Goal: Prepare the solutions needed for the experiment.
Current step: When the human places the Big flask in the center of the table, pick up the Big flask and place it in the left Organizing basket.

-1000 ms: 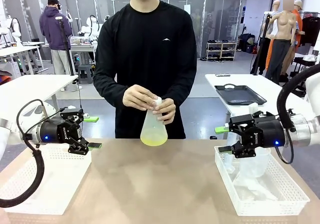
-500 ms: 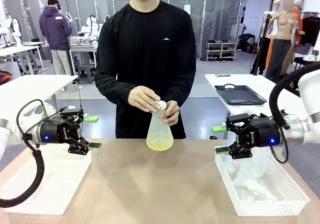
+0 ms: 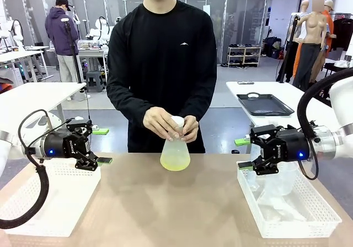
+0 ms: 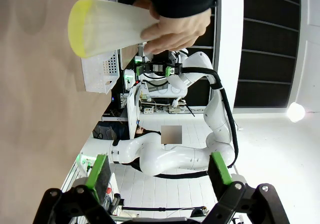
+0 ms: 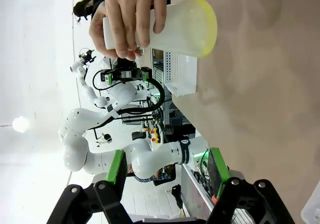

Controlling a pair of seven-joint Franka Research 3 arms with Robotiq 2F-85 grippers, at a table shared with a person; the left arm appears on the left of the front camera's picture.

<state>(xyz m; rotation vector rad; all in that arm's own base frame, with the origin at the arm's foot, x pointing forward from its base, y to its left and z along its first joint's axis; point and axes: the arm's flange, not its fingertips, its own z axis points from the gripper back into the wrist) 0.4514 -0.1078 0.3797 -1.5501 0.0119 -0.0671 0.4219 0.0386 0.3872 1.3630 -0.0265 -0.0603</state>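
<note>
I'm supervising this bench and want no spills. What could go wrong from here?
The person's hands grip the flask only at its neck; a slip could spill the yellow-green solution on the table. The open right gripper hovers close to clear labware in the white basket and might knock it.

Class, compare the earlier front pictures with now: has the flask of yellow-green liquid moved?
Yes. Against the table's far edge, the flask with its yellow-green solution has dropped lower and shifted slightly toward picture right.
</note>
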